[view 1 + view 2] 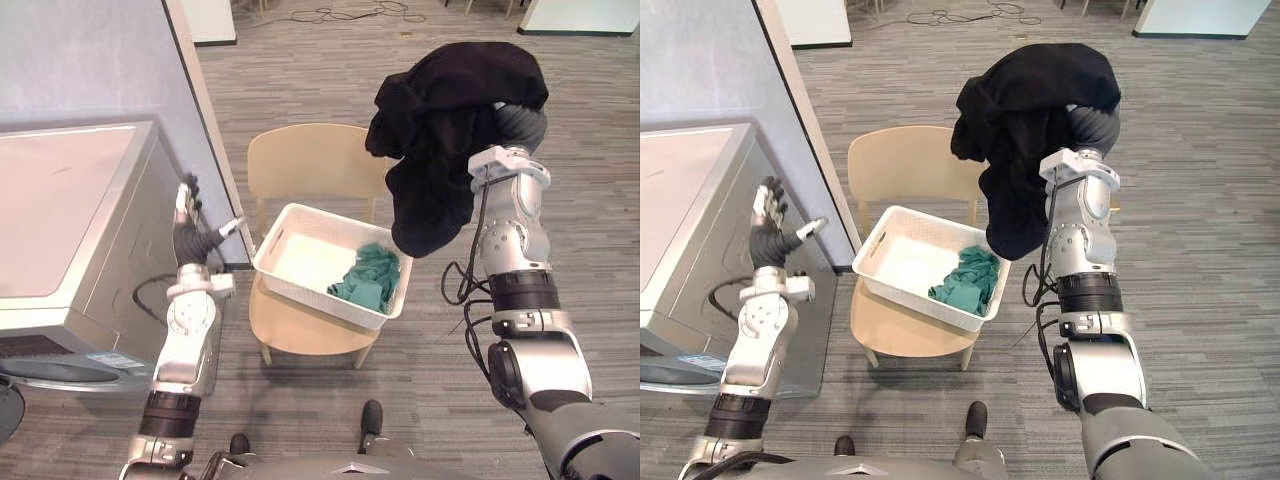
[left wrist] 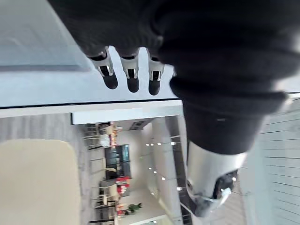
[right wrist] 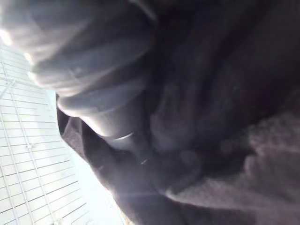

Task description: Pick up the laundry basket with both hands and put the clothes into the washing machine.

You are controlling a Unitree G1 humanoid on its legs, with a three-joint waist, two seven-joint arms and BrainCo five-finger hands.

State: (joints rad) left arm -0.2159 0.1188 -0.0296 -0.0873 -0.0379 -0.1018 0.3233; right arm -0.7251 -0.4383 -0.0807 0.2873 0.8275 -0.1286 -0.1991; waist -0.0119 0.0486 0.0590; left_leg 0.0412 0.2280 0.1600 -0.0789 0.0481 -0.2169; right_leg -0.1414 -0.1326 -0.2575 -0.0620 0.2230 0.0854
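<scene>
Draped over my raised right hand [image 1: 522, 124] is a black garment [image 1: 440, 130], burying the hand so that I cannot tell how it grips; the cloth's lower end hangs over the right end of the white laundry basket [image 1: 300, 285]. That basket sits on a beige chair [image 1: 310, 160] with 1 green cloth [image 1: 368, 278] bunched in its right end, apart from my 2 hands. My left hand [image 1: 187, 235] is lifted beside the washing machine [image 1: 70, 220], fingers [image 1: 183, 200] straight and spread, holding nothing.

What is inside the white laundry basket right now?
A crumpled teal garment lies at one end of the basket; the rest of its floor is bare. Anything under that garment is covered.
</scene>
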